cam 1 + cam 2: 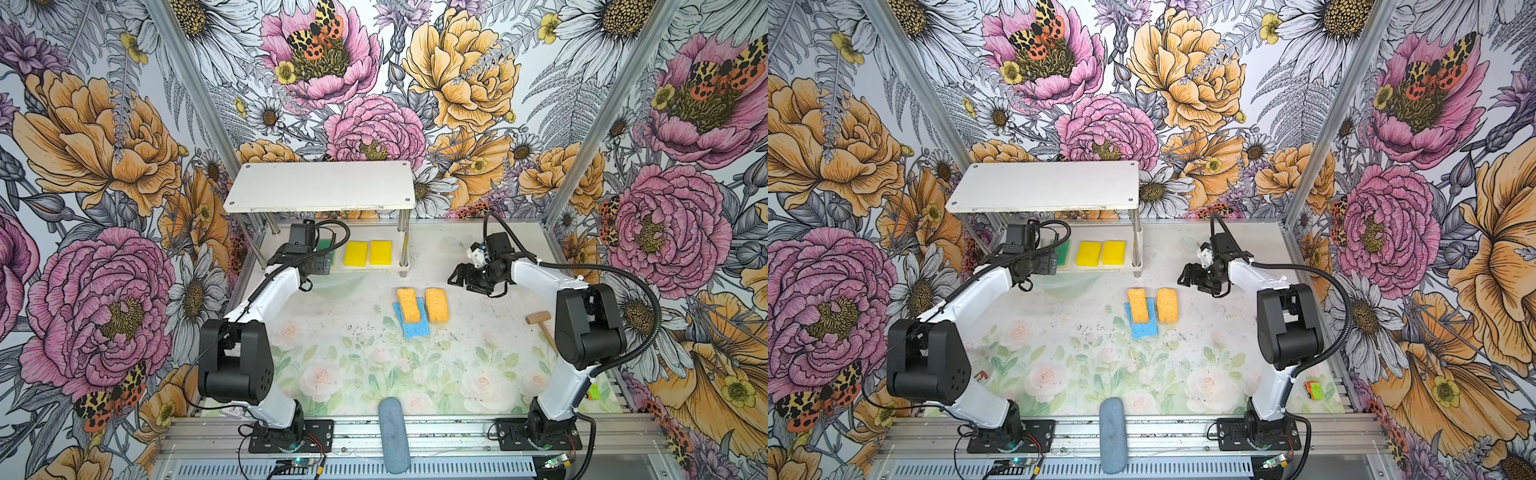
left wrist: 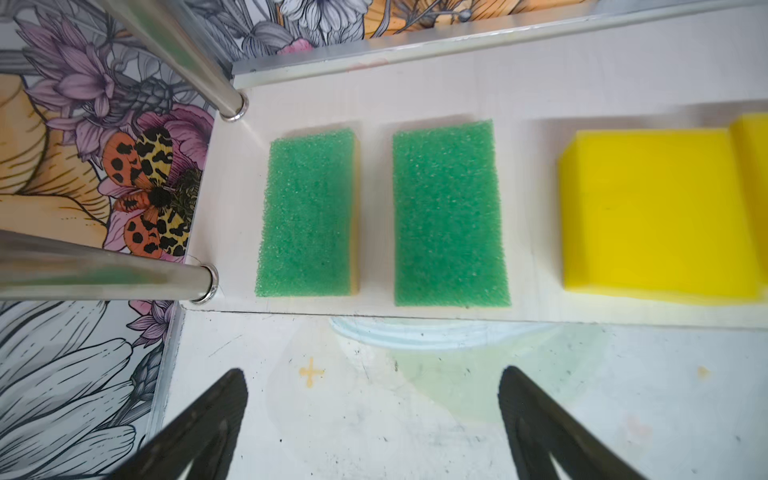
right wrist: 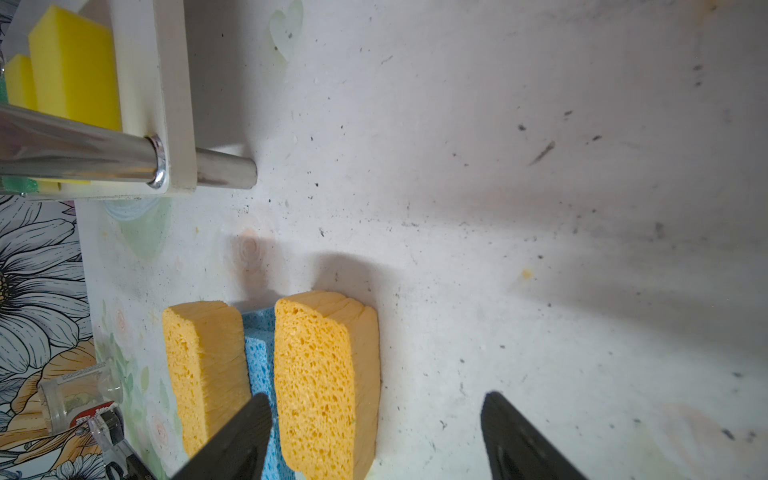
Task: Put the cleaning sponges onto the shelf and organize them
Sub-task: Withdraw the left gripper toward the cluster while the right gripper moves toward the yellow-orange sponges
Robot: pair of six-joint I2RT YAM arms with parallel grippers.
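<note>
Left gripper (image 2: pixel 372 374), spread and empty, hovers at the shelf (image 2: pixel 536 208) front edge, where green sponges (image 2: pixel 309 216) lie at its left end beside yellow sponges (image 2: pixel 656 212); next, we judge, the spread right gripper (image 3: pixel 376 397) should pinch an orange sponge (image 3: pixel 324 365) at the table (image 1: pixel 478 345) middle.

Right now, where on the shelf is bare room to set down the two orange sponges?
The top board is wholly bare. On the lower board only a narrow strip lies free, between the green sponges and the yellow sponges; both ends are crowded. The left hand hangs open in front of the green ones.
</note>
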